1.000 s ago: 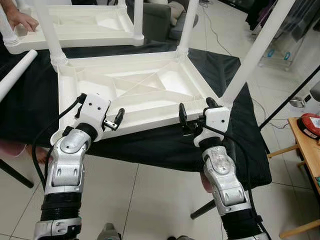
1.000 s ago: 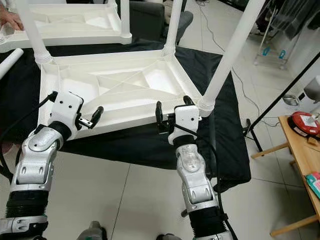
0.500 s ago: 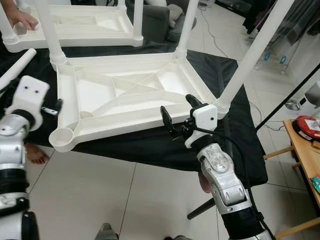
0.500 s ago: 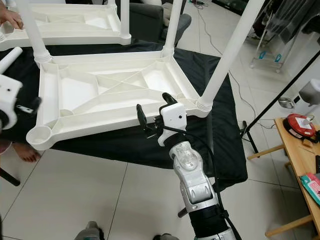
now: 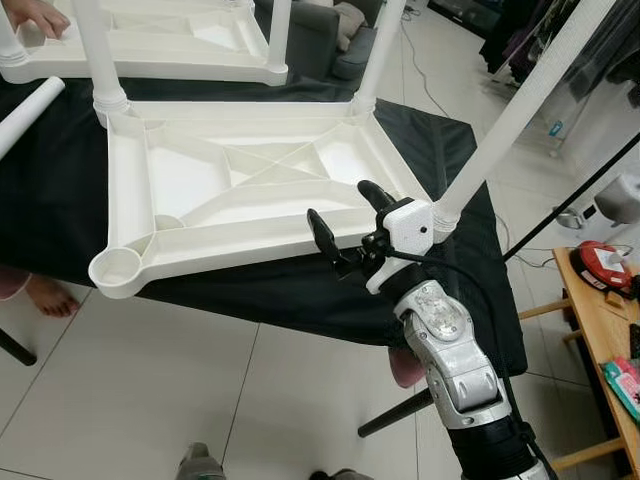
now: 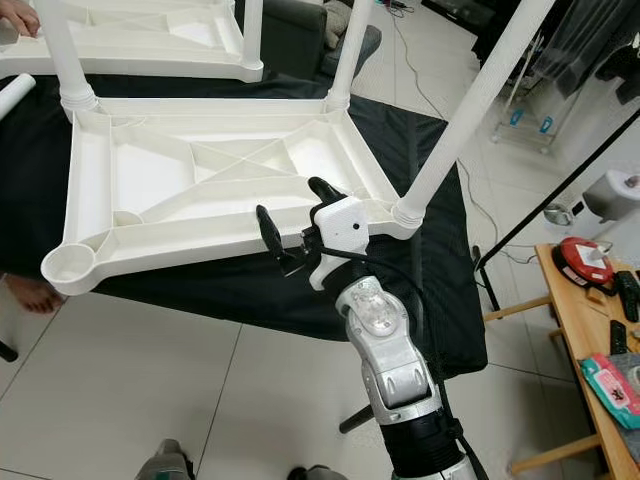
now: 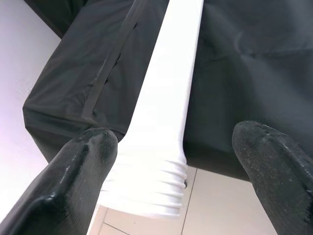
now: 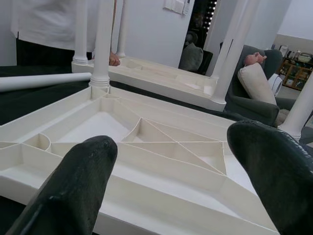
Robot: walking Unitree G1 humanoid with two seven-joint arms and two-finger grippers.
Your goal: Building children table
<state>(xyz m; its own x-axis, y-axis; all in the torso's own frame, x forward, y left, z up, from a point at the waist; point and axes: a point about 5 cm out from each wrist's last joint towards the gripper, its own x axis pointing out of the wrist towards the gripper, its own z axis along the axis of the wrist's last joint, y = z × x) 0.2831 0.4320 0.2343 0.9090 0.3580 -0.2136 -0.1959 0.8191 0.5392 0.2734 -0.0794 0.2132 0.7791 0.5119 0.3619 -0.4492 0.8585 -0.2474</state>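
A white children's table top lies upside down on a black cloth. Three white legs stand screwed into its corners. The near-left corner socket is empty. A loose white leg lies on the cloth at the far left. In the left wrist view its threaded end sits between my left gripper's open fingers, apart from both. My right gripper hovers open at the table top's near edge, holding nothing.
A second upturned white table stands behind, with a person's hand on it. A bare foot shows under the cloth's left edge. A wooden table with a red object is at the right, beside a slanting black pole.
My left arm has swung left out of the head views, away from the table top's near edge. My right gripper has shifted slightly left along that edge, still open. The camera has moved a little.
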